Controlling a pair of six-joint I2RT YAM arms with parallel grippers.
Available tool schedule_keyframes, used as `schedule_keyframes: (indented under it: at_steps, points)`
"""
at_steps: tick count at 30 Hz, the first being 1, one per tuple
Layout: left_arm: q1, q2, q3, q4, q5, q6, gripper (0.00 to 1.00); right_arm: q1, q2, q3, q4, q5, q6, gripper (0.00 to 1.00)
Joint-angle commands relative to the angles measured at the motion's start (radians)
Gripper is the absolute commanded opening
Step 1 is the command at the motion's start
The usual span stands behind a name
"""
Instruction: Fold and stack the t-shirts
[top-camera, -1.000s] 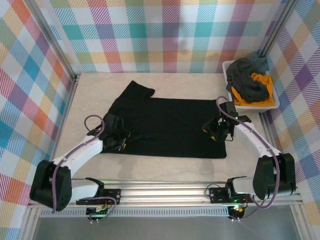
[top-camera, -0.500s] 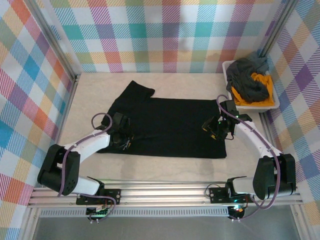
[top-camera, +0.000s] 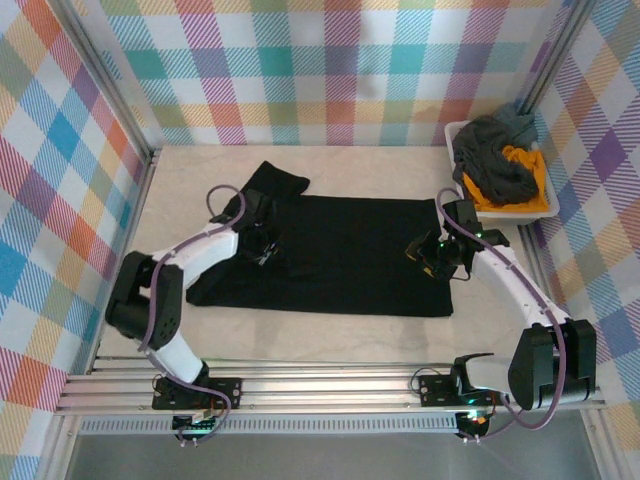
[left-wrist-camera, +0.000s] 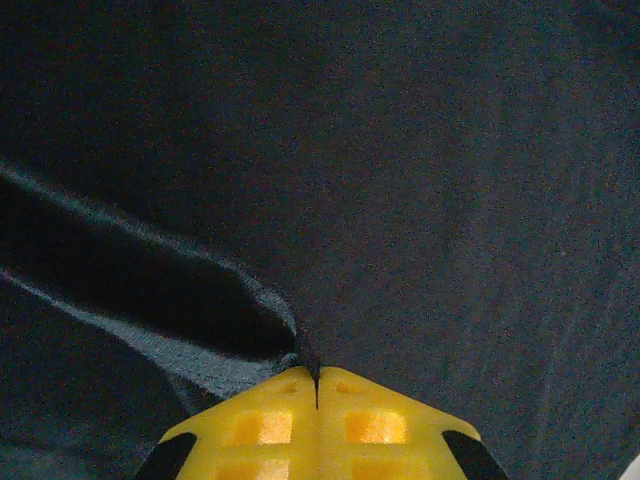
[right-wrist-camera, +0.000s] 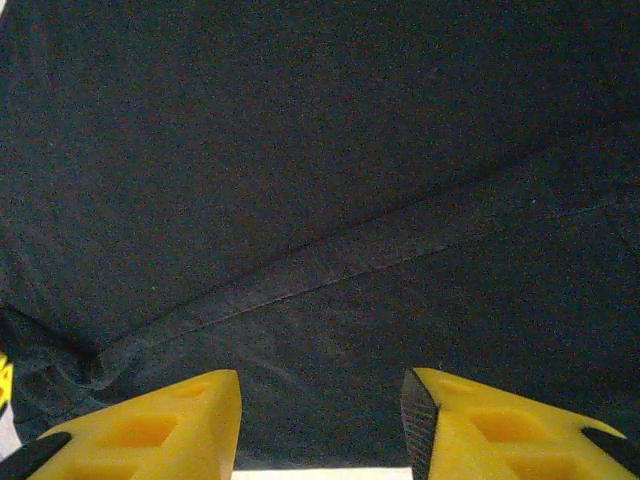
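Where the black shirt (top-camera: 340, 255) lies: spread flat in the middle of the table (top-camera: 330, 330), one sleeve sticking out far-left, straight bottom edge toward the right arm.
Left gripper (top-camera: 262, 243): on the shirt's left part, just below the sleeve. The yellow fingers (left-wrist-camera: 260, 428) are clenched together, nipping black cloth at the tips.
Right gripper (top-camera: 432, 262): over the shirt's right edge. The fingers (right-wrist-camera: 150, 425) are parted with nothing between them. Cannot tell if the tips touch the cloth.
Overhead view adds: whole shirt outline, both white arms reaching in from the near corners, purple cables looping off each arm.
Left wrist view adds: a raised fold (left-wrist-camera: 150, 290) of cloth runs from the left up into the pinch. The rest of the fabric is smooth.
Right wrist view adds: a stitched seam (right-wrist-camera: 330, 265) slants across the cloth. A pale sliver of table shows at the bottom edge between the fingers.
Other shirts: grey shirt (top-camera: 495, 160) heaped over orange shirt (top-camera: 545, 205) inside the white tub (top-camera: 455, 135), far-right corner, apart from the black one.
Table: pale beige, matte.
Room: pastel plaid walls (top-camera: 340, 70) on three sides, metal posts in the corners, and a metal rail (top-camera: 330, 385) along the near edge holding both arm bases.
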Motion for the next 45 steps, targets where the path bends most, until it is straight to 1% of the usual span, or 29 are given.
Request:
schedule_keyframes:
  at_steps: [1, 4, 7, 11, 12, 13, 14, 15, 16, 19, 20, 22, 24, 25, 27, 29, 32, 34, 36, 38, 39, 42, 45]
  points:
    - [-0.044, 0.079, 0.138, -0.121, 0.007, 0.172, 0.00, 0.008, -0.007, 0.039, -0.025, -0.005, -0.003, 0.47]
    - [-0.073, 0.163, 0.263, -0.216, -0.048, 0.263, 0.00, 0.008, 0.005, 0.044, -0.026, -0.017, -0.004, 0.47]
    - [-0.084, 0.251, 0.360, -0.302, -0.066, 0.330, 0.00, 0.008, 0.013, 0.047, -0.032, -0.025, -0.006, 0.46]
    - [-0.101, 0.302, 0.403, -0.340, -0.060, 0.384, 0.00, 0.008, 0.018, 0.052, -0.041, -0.023, -0.017, 0.47]
    - [-0.101, 0.302, 0.406, -0.346, -0.062, 0.392, 0.07, 0.007, 0.020, 0.052, -0.042, -0.023, -0.019, 0.48]
    - [-0.103, 0.299, 0.411, -0.354, -0.066, 0.401, 0.33, 0.008, 0.026, 0.052, -0.042, -0.024, -0.021, 0.48]
    - [-0.105, 0.292, 0.417, -0.369, -0.078, 0.408, 0.57, 0.008, 0.035, 0.052, -0.038, -0.025, -0.023, 0.49]
    - [-0.108, 0.278, 0.424, -0.383, -0.093, 0.416, 0.73, 0.008, 0.042, 0.050, -0.036, -0.025, -0.025, 0.49]
    - [-0.114, 0.255, 0.430, -0.403, -0.125, 0.419, 0.78, 0.007, 0.049, 0.048, -0.033, -0.022, -0.027, 0.49]
    - [-0.118, 0.131, 0.374, -0.413, -0.223, 0.388, 0.81, 0.008, 0.068, 0.032, -0.018, -0.007, -0.037, 0.49]
    - [-0.110, 0.070, 0.327, -0.399, -0.241, 0.365, 0.80, 0.008, 0.074, 0.025, -0.015, -0.004, -0.040, 0.49]
    - [-0.084, -0.036, 0.205, -0.343, -0.241, 0.312, 0.74, 0.006, 0.081, 0.006, 0.000, -0.007, -0.038, 0.49]
    - [-0.046, -0.120, 0.081, -0.278, -0.213, 0.256, 0.67, 0.003, 0.094, -0.033, 0.041, -0.021, -0.028, 0.48]
    - [-0.019, -0.144, 0.021, -0.258, -0.203, 0.231, 0.61, -0.004, 0.106, -0.050, 0.064, -0.033, -0.025, 0.46]
    - [0.050, -0.161, -0.077, -0.207, -0.149, 0.200, 0.52, -0.013, 0.148, -0.064, 0.087, -0.046, -0.034, 0.43]
    - [0.137, -0.157, -0.160, -0.154, -0.088, 0.176, 0.43, -0.030, 0.199, -0.059, 0.091, -0.046, -0.050, 0.41]
    - [0.251, -0.157, -0.233, -0.135, -0.082, 0.153, 0.33, -0.069, 0.250, -0.050, 0.088, -0.030, -0.072, 0.38]
    - [0.314, -0.177, -0.263, -0.150, -0.125, 0.152, 0.29, -0.073, 0.280, -0.014, 0.042, 0.010, -0.111, 0.38]
    - [0.371, -0.201, -0.293, -0.147, -0.162, 0.165, 0.29, -0.074, 0.294, 0.011, 0.005, 0.049, -0.139, 0.39]
    - [0.416, -0.190, -0.311, -0.159, -0.182, 0.180, 0.28, -0.073, 0.308, 0.025, -0.016, 0.074, -0.160, 0.40]
    - [0.438, -0.173, -0.316, -0.162, -0.171, 0.184, 0.28, -0.073, 0.318, 0.031, -0.019, 0.073, -0.165, 0.40]
    - [0.495, -0.140, -0.362, -0.127, -0.093, 0.170, 0.26, -0.071, 0.365, 0.029, -0.012, 0.034, -0.159, 0.40]
    - [0.510, -0.182, -0.415, -0.112, -0.079, 0.126, 0.26, -0.052, 0.384, 0.006, -0.001, 0.039, -0.141, 0.40]
